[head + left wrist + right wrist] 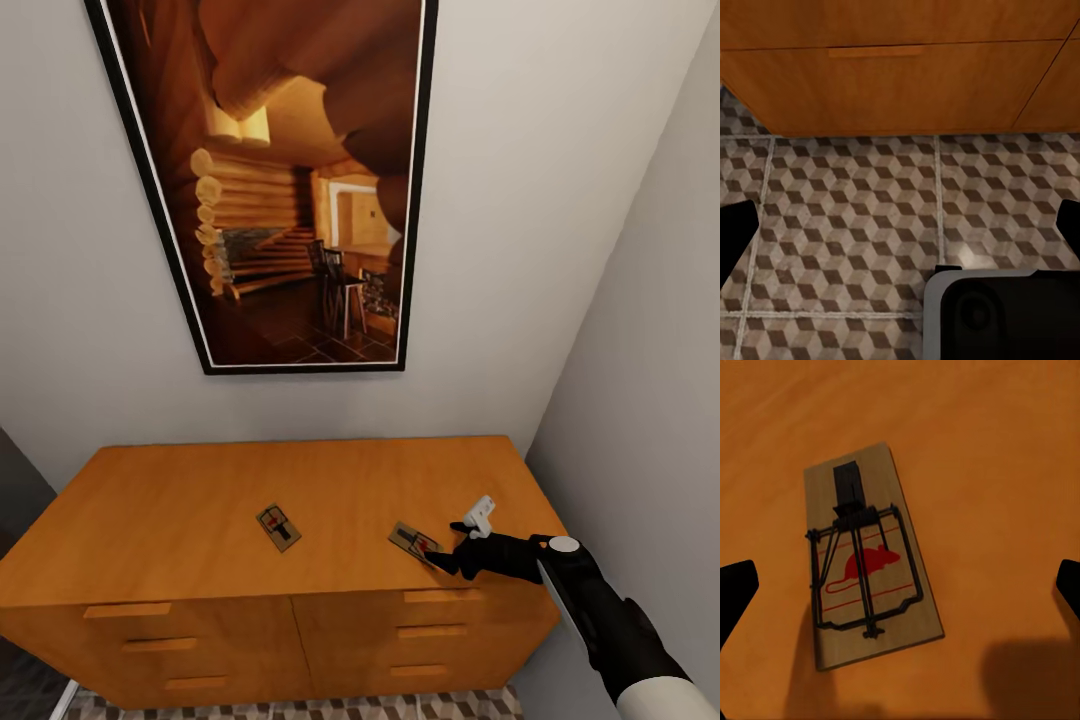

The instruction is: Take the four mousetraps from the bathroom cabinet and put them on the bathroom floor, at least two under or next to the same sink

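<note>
The right arm [610, 620] reaches in from five o'clock toward ten o'clock, its right gripper [447, 548] held low with fingers spread wide apart, while the left gripper's fingertips [735, 229] also stand spread, pointing downward.

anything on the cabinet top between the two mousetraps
Nothing: in the head view, bare cabinet top separates the left mousetrap from the right mousetrap.

- The right arm [610, 620] has a glossy black casing, and it becomes white at the lowest visible part.
- A round white cap [564, 545] sits at the wrist, with a thin pale stripe running down from it.
- The right gripper [452, 548] is black (one small white part [481, 514] stands out above it).
- In both wrist views the fingertips [736, 589] look plain black.
</note>
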### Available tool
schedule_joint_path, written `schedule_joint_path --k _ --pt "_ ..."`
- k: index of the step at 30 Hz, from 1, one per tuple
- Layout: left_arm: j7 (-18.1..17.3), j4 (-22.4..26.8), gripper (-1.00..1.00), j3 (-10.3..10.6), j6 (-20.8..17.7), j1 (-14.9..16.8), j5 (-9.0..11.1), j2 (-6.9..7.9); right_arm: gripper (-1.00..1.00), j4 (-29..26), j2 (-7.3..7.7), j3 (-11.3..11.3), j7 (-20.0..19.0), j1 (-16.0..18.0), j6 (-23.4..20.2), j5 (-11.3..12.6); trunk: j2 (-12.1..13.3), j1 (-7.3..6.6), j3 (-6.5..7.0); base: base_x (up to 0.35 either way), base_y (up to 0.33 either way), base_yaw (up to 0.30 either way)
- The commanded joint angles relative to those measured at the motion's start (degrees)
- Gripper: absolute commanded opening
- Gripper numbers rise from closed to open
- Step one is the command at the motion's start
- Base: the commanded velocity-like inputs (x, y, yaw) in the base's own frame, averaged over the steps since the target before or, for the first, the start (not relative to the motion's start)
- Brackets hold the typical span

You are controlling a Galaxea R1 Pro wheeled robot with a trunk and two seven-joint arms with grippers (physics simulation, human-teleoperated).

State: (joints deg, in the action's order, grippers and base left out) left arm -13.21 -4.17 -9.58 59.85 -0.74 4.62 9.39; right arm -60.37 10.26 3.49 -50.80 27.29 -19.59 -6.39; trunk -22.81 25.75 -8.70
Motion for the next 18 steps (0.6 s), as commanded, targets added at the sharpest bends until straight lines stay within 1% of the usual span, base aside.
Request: schedule_joint_path --k 1,18 --pt "-0.59 -0.08 1.0 -0.17 0.15 0.04 0.47 0.01 1.0 -0.1 0.02 0.03 -0.21 0.04 -0.27 -0.29 -0.11 0.04 -0.1 0.019 0.014 0.0" --pt "-0.61 -0.09 1.0 -0.17 0.15 0.04 0.47 0.01 1.0 -0.03 -0.11 0.03 -0.17 0.04 -0.33 -0.29 -0.11 0.04 -0.1 0.004 0.003 0.0"
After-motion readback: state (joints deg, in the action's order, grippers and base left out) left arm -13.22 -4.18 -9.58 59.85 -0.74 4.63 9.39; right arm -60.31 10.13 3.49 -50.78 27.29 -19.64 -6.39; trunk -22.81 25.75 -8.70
